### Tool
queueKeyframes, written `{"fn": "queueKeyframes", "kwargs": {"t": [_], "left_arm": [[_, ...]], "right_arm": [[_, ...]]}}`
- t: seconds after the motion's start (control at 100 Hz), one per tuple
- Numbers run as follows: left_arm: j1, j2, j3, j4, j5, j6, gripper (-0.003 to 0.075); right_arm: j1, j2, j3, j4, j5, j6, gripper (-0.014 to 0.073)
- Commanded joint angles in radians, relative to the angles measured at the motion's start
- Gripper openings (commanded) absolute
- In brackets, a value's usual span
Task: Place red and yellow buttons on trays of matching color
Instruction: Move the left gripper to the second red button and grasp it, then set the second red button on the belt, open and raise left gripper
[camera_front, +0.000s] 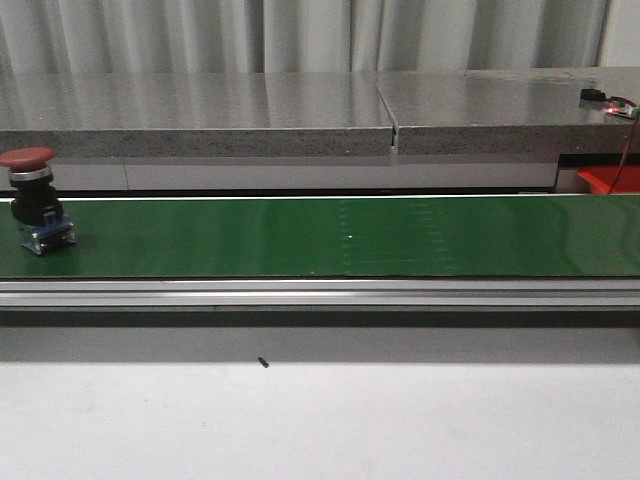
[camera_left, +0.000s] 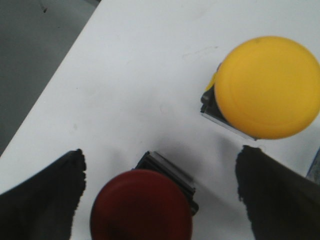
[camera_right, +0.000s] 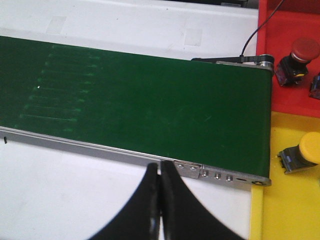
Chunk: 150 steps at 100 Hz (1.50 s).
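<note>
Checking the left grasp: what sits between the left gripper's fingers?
In the left wrist view, the red button sits between the open fingers; the yellow button lies outside them.

A factory-style test bench: green conveyor belt (camera_front: 350, 235) on aluminium rails (camera_front: 320, 291).

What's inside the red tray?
The red tray holds one red button, lying beside a dark part at the picture's edge. The rest of the tray is cut off, so anything more there is hidden.
</note>
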Motion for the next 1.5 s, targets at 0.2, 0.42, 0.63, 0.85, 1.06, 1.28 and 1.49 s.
{"fn": "queueKeyframes", "kwargs": {"t": [0.2,0.42,0.63,0.85,1.06,1.28,1.49], "left_arm": [[-0.004,-0.058,-0.032,0.003,-0.042,-0.004,0.0143],[-0.004,-0.118,-0.032,0.003,0.001,-0.004,0.0124],[-0.006,-0.258,-0.032,-0.019,0.067,-0.004,0.0124],[-0.030,-0.414,-0.028,-0.068,0.159,0.001,0.0124],[-0.129,-0.523,0.026,-0.077,0.201,0.022,0.0124],[-0.272,-0.598,0.157,-0.093,0.206,0.022,0.0124],[-0.389,-0.607,0.275,-0.098,0.169,0.022,0.0124]], "right_arm": [[0.002,-0.008,-0.026,0.019,-0.057,-0.006,-0.0068],[0.002,-0.008,-0.026,0.019,-0.057,-0.006,-0.0068],[0.002,-0.008,-0.026,0.019,-0.057,-0.006,-0.0068],[0.002,-0.008,-0.026,0.019,-0.057,-0.006,-0.0068],[0.002,-0.008,-0.026,0.019,-0.057,-0.006,-0.0068],[0.002,-0.008,-0.026,0.019,-0.057,-0.006,-0.0068],[0.002,-0.008,-0.026,0.019,-0.057,-0.006,-0.0068]]}}
